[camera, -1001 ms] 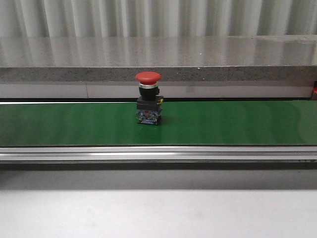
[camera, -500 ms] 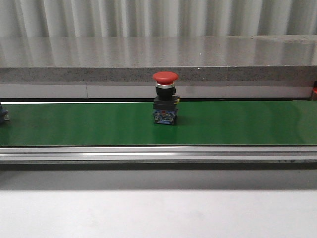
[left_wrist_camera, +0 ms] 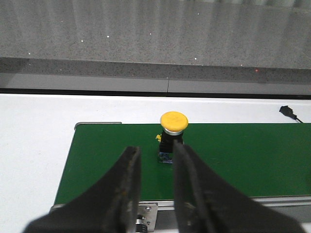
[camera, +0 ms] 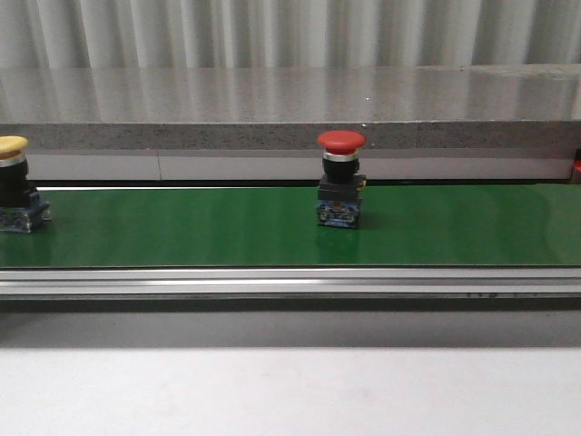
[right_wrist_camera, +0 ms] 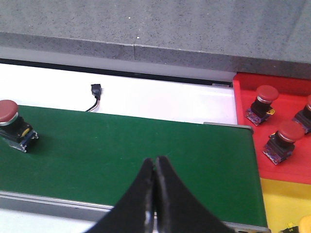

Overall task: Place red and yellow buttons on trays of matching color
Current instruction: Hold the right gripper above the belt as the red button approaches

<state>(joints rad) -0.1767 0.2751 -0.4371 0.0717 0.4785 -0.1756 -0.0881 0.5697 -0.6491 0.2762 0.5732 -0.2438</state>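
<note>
I am waiting to pick: my left hand [left_wrist_camera: 154, 182] hangs part-open above the green conveyor belt [camera: 182, 227], my right hand [right_wrist_camera: 155, 187] pinched closed and empty. The red mushroom-capped push button [camera: 341, 180] stands upright mid-belt; the yellow-capped push button [camera: 13, 184] stands upright at far left. Next I must close on a cap, then carry it to the red plastic tray [right_wrist_camera: 243, 121].
</note>
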